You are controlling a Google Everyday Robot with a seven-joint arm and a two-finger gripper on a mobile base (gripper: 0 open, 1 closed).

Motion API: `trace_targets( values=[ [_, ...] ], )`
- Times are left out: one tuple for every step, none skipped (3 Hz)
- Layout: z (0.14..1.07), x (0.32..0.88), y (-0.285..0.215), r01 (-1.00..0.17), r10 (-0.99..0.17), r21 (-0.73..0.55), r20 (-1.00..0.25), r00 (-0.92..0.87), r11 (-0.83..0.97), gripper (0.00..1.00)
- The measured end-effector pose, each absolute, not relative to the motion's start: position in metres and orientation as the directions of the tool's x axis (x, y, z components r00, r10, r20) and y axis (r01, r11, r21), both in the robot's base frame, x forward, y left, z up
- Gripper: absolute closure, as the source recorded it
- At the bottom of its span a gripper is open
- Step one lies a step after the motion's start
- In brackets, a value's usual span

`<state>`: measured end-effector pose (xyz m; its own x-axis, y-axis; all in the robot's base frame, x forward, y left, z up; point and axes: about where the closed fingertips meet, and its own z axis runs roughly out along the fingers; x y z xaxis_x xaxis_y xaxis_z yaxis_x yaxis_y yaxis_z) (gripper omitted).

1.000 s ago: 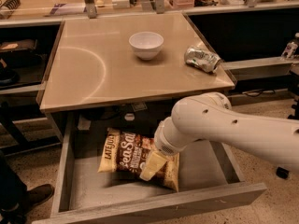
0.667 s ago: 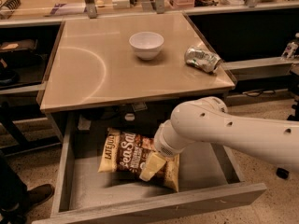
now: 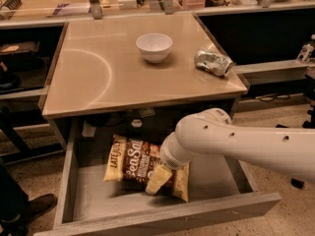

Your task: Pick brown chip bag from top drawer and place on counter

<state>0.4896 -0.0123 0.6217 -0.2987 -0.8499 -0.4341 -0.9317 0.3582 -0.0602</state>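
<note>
The brown chip bag [image 3: 132, 162] lies in the open top drawer [image 3: 162, 219], dark centre with white lettering, pale yellow ends. My white arm reaches in from the right, and my gripper [image 3: 158, 180] is down on the bag's right half, covering part of it. The beige counter [image 3: 98, 77] is above the drawer, behind the gripper.
A white bowl [image 3: 154, 46] and a crushed silver can [image 3: 213, 62] stand on the counter's far half. Black side shelves flank the counter on both sides. A person's shoe [image 3: 34, 206] is on the floor at the left of the drawer.
My arm has shifted very slightly over the bag. The bag stays in about the same place in the drawer.
</note>
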Motion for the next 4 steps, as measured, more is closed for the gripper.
trace_targets(
  values=[
    [0.6131,0.4876,-0.0102,-0.933,-0.856,-0.055,-0.422,-0.3,0.355,0.0],
    [0.6131,0.4876,-0.0102,-0.933,-0.856,-0.055,-0.422,-0.3,0.355,0.19],
    [0.6131,0.4876,-0.0102,-0.933,-0.856,-0.055,-0.422,-0.3,0.354,0.42],
    [0.6131,0.4876,-0.0102,-0.933,-0.856,-0.055,-0.422,-0.3,0.354,0.65]
  ],
)
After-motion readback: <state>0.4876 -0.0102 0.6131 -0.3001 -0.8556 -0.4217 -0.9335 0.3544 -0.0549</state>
